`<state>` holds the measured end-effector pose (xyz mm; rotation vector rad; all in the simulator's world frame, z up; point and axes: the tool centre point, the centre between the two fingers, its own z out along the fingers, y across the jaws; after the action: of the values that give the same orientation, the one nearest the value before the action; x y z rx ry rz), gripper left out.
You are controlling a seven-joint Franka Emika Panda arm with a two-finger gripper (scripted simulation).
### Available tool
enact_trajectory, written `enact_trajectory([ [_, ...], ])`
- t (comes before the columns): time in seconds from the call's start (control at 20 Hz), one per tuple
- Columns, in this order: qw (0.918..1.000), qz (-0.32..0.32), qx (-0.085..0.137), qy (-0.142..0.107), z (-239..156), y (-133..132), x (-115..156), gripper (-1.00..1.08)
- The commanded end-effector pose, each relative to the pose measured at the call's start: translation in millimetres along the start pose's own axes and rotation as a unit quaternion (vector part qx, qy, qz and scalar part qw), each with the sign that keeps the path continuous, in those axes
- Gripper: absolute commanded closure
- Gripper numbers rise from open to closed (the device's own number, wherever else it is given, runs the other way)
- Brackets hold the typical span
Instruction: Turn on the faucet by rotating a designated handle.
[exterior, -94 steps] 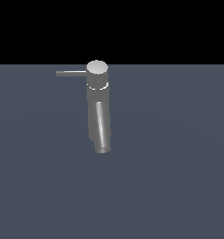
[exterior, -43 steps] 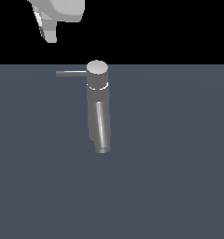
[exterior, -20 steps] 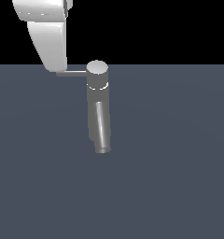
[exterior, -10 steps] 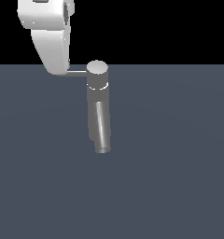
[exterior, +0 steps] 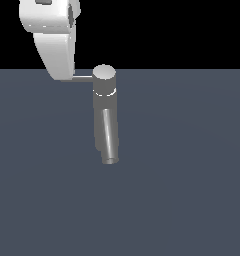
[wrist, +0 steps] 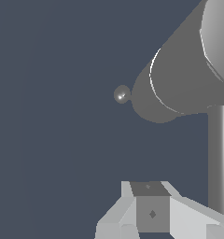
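Observation:
The grey faucet [exterior: 104,107] stands upright on the dark floor, its round cap on top and its spout [exterior: 110,142] slanting toward the viewer. The thin handle [exterior: 83,78] sticks out from the cap toward the exterior view's left; my white gripper [exterior: 62,75] covers its outer end. In the wrist view the faucet's body [wrist: 188,79] looms large, and the handle [wrist: 221,158] runs close beside my gripper [wrist: 152,205]. I see no gap between the fingers and nothing held between them. Whether they touch the rod is unclear.
The dark grey floor [exterior: 192,200] spreads flat around the faucet. A small grey round knob [wrist: 122,94] shows beside the faucet's body in the wrist view.
My arm came down from the upper left until the gripper covered the handle's outer end. Over the last half second it barely shifted. The handle still points the same way.

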<state>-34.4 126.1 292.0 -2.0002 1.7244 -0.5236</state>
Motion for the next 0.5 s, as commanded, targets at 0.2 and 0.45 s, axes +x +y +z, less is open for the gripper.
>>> enact_trajectory([
  [0.2,1.0000,0.000,0.000,0.000,0,15,-1,1.08],
  [0.45,1.0000,0.000,0.000,0.000,0,29,-3,1.08],
])
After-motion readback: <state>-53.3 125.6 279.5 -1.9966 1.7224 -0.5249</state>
